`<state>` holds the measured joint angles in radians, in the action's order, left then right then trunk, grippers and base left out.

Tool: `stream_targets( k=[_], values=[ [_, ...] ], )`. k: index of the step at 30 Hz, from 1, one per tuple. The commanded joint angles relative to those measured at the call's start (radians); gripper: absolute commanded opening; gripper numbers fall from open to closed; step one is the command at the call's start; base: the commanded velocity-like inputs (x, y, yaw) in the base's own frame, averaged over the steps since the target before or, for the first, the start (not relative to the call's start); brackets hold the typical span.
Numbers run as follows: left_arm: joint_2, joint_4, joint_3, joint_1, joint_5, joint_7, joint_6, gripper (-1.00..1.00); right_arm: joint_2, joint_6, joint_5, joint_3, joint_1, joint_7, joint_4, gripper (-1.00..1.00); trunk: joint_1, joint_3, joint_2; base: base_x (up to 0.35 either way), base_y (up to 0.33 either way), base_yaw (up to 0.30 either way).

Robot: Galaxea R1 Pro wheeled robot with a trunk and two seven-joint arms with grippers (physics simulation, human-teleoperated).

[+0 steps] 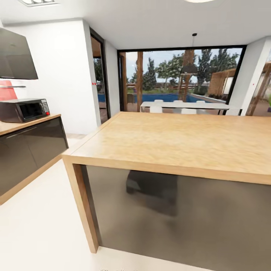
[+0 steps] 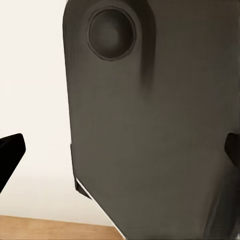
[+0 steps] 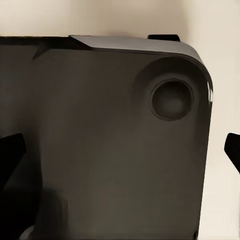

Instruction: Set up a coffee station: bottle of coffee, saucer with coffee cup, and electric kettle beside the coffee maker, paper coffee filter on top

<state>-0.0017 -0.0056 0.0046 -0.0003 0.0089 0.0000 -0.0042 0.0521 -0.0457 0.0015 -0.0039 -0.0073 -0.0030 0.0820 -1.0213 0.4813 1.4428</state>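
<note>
A broad, matte wooden island desk [image 1: 177,141] with glossy grey panel faces the robot; a boxy microwave [image 1: 24,110] sits on the kitchen countertop [image 1: 11,126]; both claws' fingertips [image 2: 10,152] [image 3: 10,155] spread.

dark grey panel [image 3: 100,150] | round recess [image 3: 172,99] | pale floor [image 3: 220,50]

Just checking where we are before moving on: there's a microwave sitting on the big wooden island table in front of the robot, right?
Not quite. In the head view the microwave sits on the countertop along the left wall, over dark glossy cabinet fronts, not on the big wooden island table. That island table is indeed in front of the robot.
</note>
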Motion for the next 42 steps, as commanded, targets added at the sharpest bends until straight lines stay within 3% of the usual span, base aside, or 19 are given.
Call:
stream_targets(
  k=[1,42],
  values=[
    [0.001,-0.001,0.001,-0.001,0.002,0.001,0.000,1.00,0.000,-0.003,0.000,-0.001,0.000,-0.001,-0.001,1.00,0.004,-0.001,-0.007,0.000,0.000,0.184],
    [0.003,-0.001,0.002,-0.007,0.008,0.003,0.000,1.00,0.000,-0.003,0.001,0.001,0.000,-0.002,-0.001,1.00,0.161,-0.076,-0.294,0.000,0.000,0.163]
  ],
)
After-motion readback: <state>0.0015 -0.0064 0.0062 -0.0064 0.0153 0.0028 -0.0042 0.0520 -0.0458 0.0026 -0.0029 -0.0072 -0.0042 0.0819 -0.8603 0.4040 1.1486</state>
